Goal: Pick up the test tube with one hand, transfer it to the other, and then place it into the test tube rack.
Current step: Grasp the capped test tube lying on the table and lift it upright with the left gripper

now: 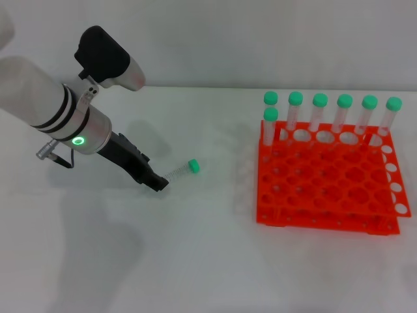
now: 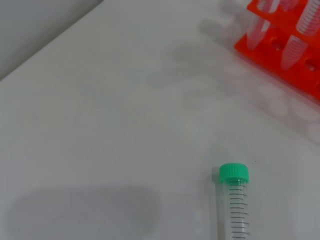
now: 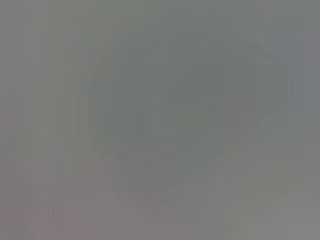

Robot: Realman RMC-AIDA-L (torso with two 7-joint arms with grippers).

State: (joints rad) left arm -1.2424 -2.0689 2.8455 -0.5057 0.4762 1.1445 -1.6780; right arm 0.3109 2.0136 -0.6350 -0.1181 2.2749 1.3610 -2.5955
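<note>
On the white table (image 1: pixel 195 261), left of centre, the test tube (image 1: pixel 182 170) is seen lying on its side, its mint-green cap (image 1: pixel 193 165) pointing right and slightly toward the far edge. Its clear, graduated body runs back toward the left gripper (image 1: pixel 158 183), whose black fingers are lowered to the table surface at the tube's capless end. Whether the fingers are closed on the tube or merely set against it cannot be told from the head view, since the tips merge into one dark shape; the tube appears to rest flat on the table. The left arm's silver wrist, with a green ring light, slants down from the upper left.

In the left wrist view the tube (image 2: pixel 234 205) is shown close up, cap (image 2: pixel 234 172) away from the camera and printed marks along its body, with a corner of the test tube rack (image 2: pixel 280 50) visible beyond it.

The orange rack (image 1: pixel 329 179) stands on the right side of the table, well apart from the lying tube. Seven green-capped tubes (image 1: pixel 320 112) are held upright in it: six along its far row and one just nearer at the left end.

The right gripper is not seen in any view; the right wrist view gives only a featureless grey field.
</note>
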